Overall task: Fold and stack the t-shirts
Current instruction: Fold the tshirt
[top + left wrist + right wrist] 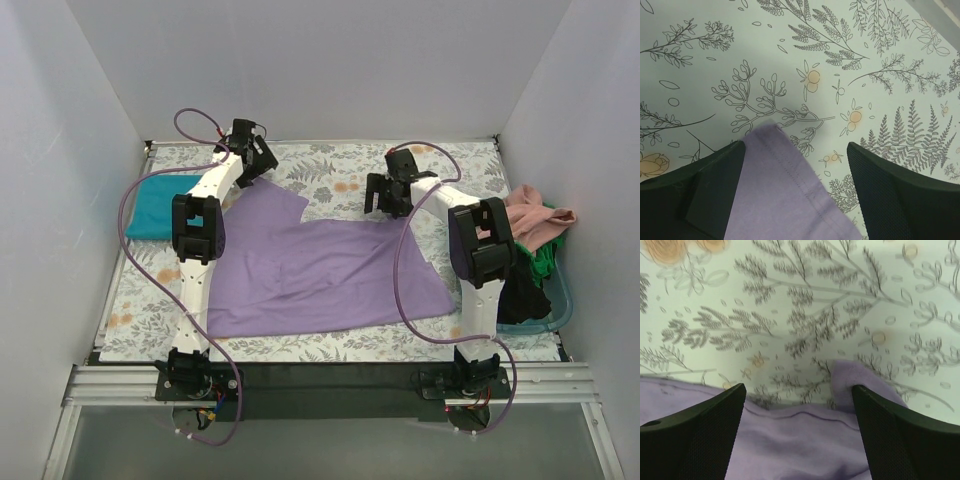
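Shows the lavender-purple t-shirt (320, 272) spread flat on the grey floral cloth (340, 163) that covers the table (320, 378), with one sleeve reaching toward the far left. Finds the left hand (258, 163) over that sleeve, its fingers (710, 195) wide apart in the wrist view. Places a hemmed purple corner flat on the cloth between them, closer to the finger on that view's left, with nothing gripped. Finds the right hand (384, 197) at the shirt's far edge, right of centre, also spread open and holding nothing. Catches, in its blurred wrist view, the purple edge running between the two fingers and a small raised fold of fabric beside the finger on that view's right. Sets the teal t-shirt (150, 210) as a compact shape at the left edge of the table, just beside the purple sleeve. Leaves the salmon-pink t-shirt (535, 215) bunched on top of the green t-shirt (548, 262) and the black t-shirt (522, 300), all heaped at the right edge in the see-through blue tub (562, 305).
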Controlling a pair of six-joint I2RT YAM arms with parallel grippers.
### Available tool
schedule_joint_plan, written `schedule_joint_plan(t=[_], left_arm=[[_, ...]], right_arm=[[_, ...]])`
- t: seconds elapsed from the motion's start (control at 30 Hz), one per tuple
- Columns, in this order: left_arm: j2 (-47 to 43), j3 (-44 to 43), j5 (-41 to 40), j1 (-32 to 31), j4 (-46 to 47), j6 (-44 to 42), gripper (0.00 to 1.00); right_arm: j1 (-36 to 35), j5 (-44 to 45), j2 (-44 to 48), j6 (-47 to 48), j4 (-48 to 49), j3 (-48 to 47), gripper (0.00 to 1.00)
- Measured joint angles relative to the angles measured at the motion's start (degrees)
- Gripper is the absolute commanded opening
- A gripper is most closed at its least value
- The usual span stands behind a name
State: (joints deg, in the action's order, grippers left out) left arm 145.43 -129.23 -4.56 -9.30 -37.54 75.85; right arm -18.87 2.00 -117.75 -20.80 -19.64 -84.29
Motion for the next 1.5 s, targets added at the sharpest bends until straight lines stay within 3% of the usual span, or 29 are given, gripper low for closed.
schedule_joint_plan(t=[0.13, 0.17, 0.43, 0.67, 0.8, 1.0, 1.1, 1.17, 1.2, 1.37, 1.4, 1.47, 1.5], left_arm=[[0.11, 0.00, -0.57, 0.00, 0.07, -0.24, 0.72], [0.15, 0.00, -0.79, 0.00, 0.07, -0.26, 0.65], [0.04, 1.38, -2.54, 0.09, 0.63, -0.39, 0.42], [0.17, 1.18, -3.89, -0.22, 0.26, -0.55, 0.41], [2.93, -3.93, -6.99, -1.36, -2.49, -0.68, 0.43], [6.56, -10.36, -12.57, -2.95, -6.54, -0.57, 0.34], [6.80, -10.62, -14.08, -3.30, -7.26, -0.68, 0.18], [7.28, -11.37, -14.80, -3.37, -8.02, -1.09, 0.00], [7.50, -11.65, -15.04, -3.39, -8.31, -1.22, 0.00], [6.86, -10.08, -12.13, -3.39, -5.95, -4.55, 0.00], [6.27, -9.03, -11.37, -3.37, -5.07, -4.81, 0.00], [4.74, -5.99, -10.21, -3.34, -2.58, -4.81, 0.00], [3.67, -4.04, -9.79, -3.37, -1.27, -4.57, 0.00]], right_arm=[[0.63, -0.26, -2.82, 0.11, 1.03, -3.91, 0.94], [0.81, -0.39, -2.97, 0.17, 1.18, -4.07, 0.94], [0.92, 0.66, -0.09, 0.48, 1.73, -0.20, 0.95], [0.92, 2.60, 2.32, 0.22, 1.16, 2.62, 0.95], [1.03, 3.02, 2.32, 0.17, 1.07, 2.62, 0.95], [1.18, 3.80, 2.32, 0.13, 0.90, 2.67, 0.94], [1.18, 3.87, 2.21, 0.13, 0.90, 2.67, 0.92], [1.18, 3.89, 2.01, 0.07, 0.90, 2.67, 0.91], [1.18, 3.89, 1.88, 0.04, 0.92, 2.67, 0.90], [1.18, 5.03, 1.09, 0.07, 1.03, 2.36, 0.70], [1.18, 5.31, 0.92, 0.00, 1.07, 2.19, 0.60], [1.20, 5.62, 0.52, -0.02, 1.22, 1.88, 0.50], [1.25, 6.16, 0.37, -0.20, 1.22, 1.79, 0.37]])
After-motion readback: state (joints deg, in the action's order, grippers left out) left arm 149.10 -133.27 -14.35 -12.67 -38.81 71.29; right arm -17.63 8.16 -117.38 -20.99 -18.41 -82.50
